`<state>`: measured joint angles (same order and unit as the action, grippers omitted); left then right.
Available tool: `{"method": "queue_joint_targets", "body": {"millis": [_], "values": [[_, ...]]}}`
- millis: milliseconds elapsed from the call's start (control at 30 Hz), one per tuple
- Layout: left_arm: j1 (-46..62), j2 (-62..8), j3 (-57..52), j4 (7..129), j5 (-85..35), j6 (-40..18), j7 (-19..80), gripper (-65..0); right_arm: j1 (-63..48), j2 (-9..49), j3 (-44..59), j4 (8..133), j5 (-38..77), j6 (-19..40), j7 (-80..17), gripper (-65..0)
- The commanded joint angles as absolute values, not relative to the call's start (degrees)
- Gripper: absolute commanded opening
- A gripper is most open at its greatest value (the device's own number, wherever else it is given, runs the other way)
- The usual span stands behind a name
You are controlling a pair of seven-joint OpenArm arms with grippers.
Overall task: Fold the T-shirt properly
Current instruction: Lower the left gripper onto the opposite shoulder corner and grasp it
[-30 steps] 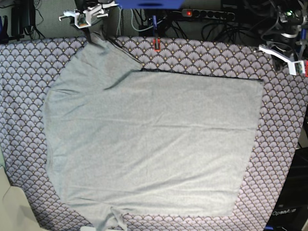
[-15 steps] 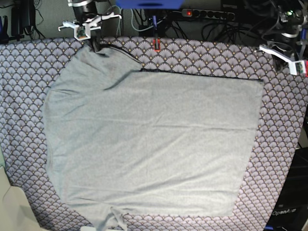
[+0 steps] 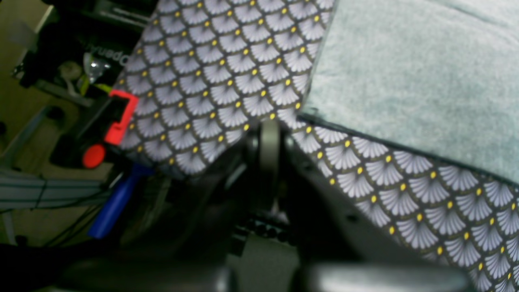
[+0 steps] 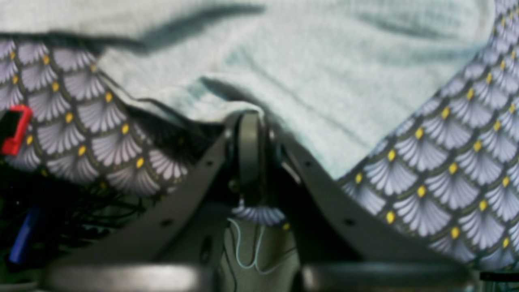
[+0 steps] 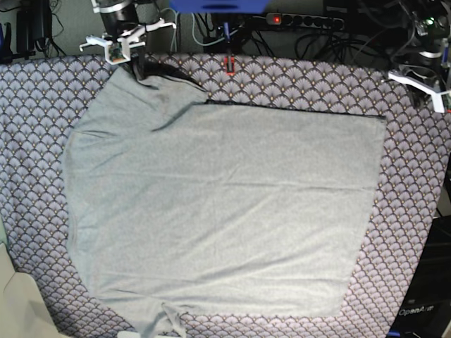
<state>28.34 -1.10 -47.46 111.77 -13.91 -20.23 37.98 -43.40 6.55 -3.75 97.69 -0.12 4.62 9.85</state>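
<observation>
The light grey T-shirt [image 5: 225, 204] lies spread flat on the tablecloth, with one sleeve reaching to the far left corner. My right gripper [image 5: 139, 69] sits at that sleeve's tip. In the right wrist view its jaws [image 4: 249, 117] are shut, and the T-shirt [image 4: 324, 61] edge is bunched and pinched at their tips. My left gripper [image 5: 431, 88] hovers at the far right, off the shirt. The left wrist view shows the left gripper [image 3: 269, 125] shut with nothing in it, just short of the corner of the T-shirt [image 3: 405, 69].
A purple scallop-patterned tablecloth [image 5: 409, 211] covers the table. A red clamp [image 5: 229, 65] grips the far edge, with a blue handle [image 3: 113, 202] beneath it. Cables and a power strip [image 5: 303, 21] run behind the table. The near edge of the T-shirt lies flat on the tablecloth.
The right gripper has closed on the sleeve tip and shifted slightly left, pulling the sleeve a little. The left arm has drifted slightly up and to the right.
</observation>
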Motion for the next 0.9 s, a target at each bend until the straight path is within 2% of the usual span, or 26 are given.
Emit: {"method": "queue_joint_targets", "body": {"millis": [0,300,467,500,800,867], "values": [[27.74,-1.63,-47.52,112.84,-14.11,-20.26,36.79,-65.0,-44.18,6.73,-3.56,99.21,-0.04,4.7,11.21,-65.0],[25.45,-1.63,-47.96,112.13,-14.02,-19.82,37.23,-64.4,-44.26,6.81,-3.56,100.18,-0.04,4.7,11.12,-65.0],[22.99,-1.54,-48.04,110.11,-14.02,-20.18,40.57,-41.2,-44.26,6.81,-3.56,100.0,-0.04,4.79,11.12,-65.0],[22.55,-1.54,-48.04,109.41,-14.02,-20.26,40.57,-38.9,-44.26,6.81,-3.56,100.0,-0.04,4.79,11.12,-65.0],[16.92,-2.07,-47.43,97.63,-14.11,-20.7,40.57,-38.5,-44.26,6.9,-3.56,99.91,-0.04,4.88,11.03,-65.0],[15.52,-2.07,-47.43,95.6,-14.11,-23.25,40.57,-38.5,-44.26,6.9,-3.56,99.91,-0.04,4.88,10.86,-65.0]]}}
